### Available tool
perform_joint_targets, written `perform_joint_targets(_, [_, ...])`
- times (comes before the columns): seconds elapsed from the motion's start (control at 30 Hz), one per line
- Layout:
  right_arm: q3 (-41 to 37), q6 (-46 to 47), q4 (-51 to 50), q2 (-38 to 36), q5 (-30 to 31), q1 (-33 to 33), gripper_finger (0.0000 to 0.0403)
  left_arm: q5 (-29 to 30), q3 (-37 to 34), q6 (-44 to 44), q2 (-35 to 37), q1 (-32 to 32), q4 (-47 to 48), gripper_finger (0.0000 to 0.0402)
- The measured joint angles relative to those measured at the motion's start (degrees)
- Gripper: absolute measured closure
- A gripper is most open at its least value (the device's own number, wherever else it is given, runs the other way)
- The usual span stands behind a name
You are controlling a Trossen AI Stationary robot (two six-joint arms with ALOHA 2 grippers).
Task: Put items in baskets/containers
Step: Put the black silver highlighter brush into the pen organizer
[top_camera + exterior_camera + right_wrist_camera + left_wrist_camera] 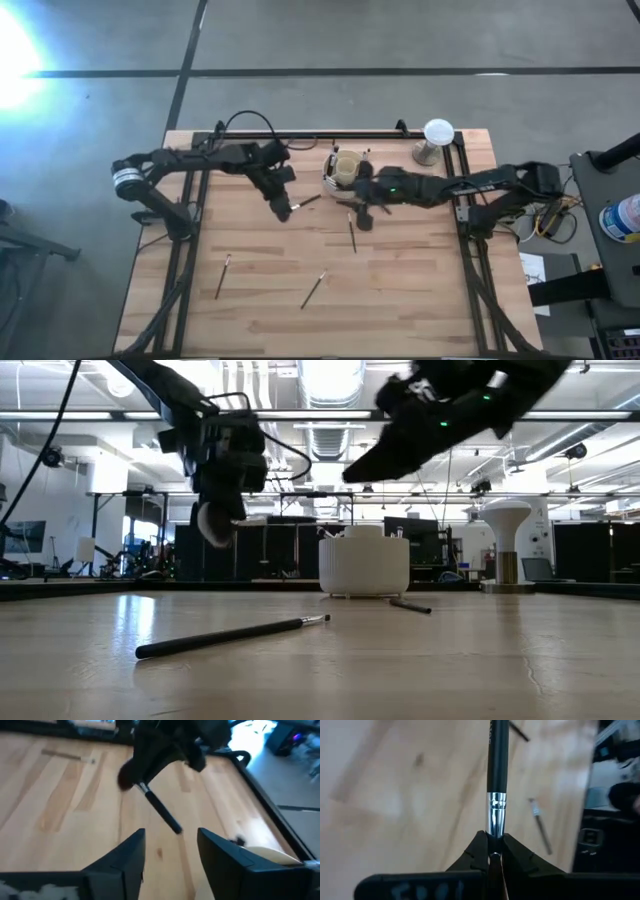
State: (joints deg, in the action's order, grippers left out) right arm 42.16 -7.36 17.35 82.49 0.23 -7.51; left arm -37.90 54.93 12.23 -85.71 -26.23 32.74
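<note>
Holding a fluffy-headed makeup brush (300, 203) by its ferrule, the left pincer (283, 210) hangs at frame centre above the desk (400, 300) — the handle's long axis points up-right toward the cream holder (346, 168), just beyond its tip. The right pincer (362, 218), fingers spread and empty, sits nearer, directly below the holder. Three brushes lie lower on the desk. No legible writing.

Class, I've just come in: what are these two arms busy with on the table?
The left pincer is shut on a fluffy-headed makeup brush, held above the table near the cream holder. The right pincer hangs open beside the holder, empty. Three loose brushes lie on the table.
</note>
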Motion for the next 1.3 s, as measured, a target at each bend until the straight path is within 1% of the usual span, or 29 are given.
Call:
perform_joint_targets(0.07, [4.0, -1.35, -3.75, 3.23, 0.59, 0.98, 0.0219, -1.34, 0.11, 2.89, -0.03, 0.98, -1.88, 0.0377])
perform_joint_targets(0.17, [9.95, -3.97, -9.35, 7.77, 3.88, 2.46, 0.0202, -3.39, 0.86, 5.89, 0.04, 2.06, -3.32, 0.0377])
perform_joint_targets(0.23, [13.38, -6.49, -12.53, 10.34, 6.0, 3.46, 0.0194, -3.53, 1.38, 6.73, 0.04, 2.64, -3.44, 0.0377])
perform_joint_targets(0.37, [19.33, -10.96, -17.22, 14.42, 10.79, 5.08, 0.0189, -3.51, 1.61, 7.45, 0.08, 3.4, -3.42, 0.0377])
perform_joint_targets(0.47, [23.15, -14.07, -20.52, 17.09, 13.23, 5.53, 0.0194, -3.54, 1.61, 7.52, 0.08, 3.87, -3.48, 0.0377])
perform_joint_targets(0.6, [27.76, -16.83, -26.26, 21.01, 13.46, 5.49, 0.0218, -3.54, 1.61, 7.52, 0.08, 4.12, -3.81, 0.0377])
perform_joint_targets(0.73, [30.59, -17.97, -28.94, 24.3, 13.44, 5.51, 0.0259, -3.56, 1.61, 7.01, 0.1, 4.12, -3.86, 0.0377])
perform_joint_targets(0.83, [30.75, -18.13, -29.12, 24.58, 13.4, 5.59, 0.0302, -3.57, 1.61, 6.18, 0.13, 4.12, -3.83, 0.0377])
perform_joint_targets(0.97, [29.32, -17.33, -29.41, 22.96, 12.47, 5.67, 0.0374, -3.61, 1.63, 5.24, 0.26, 4.05, -4.06, 0.0376])
perform_joint_targets(1.0, [28.78, -16.74, -29.51, 22.54, 12.61, 5.75, 0.0381, -3.77, 1.69, 5.23, 0.37, 3.95, -4.27, 0.0372])
perform_joint_targets(1.2, [26.69, -13.77, -28.49, 20.12, 12.61, 5.61, 0.0385, -3.25, 2.36, 5.38, 0.48, 3.81, -3.65, 0.0325])
perform_joint_targets(1.3, [24.48, -11.99, -27.25, 19.06, 12.16, 5.3, 0.0385, -2.62, 3.1, 5.21, 1.01, 3.64, -3.78, 0.0308])
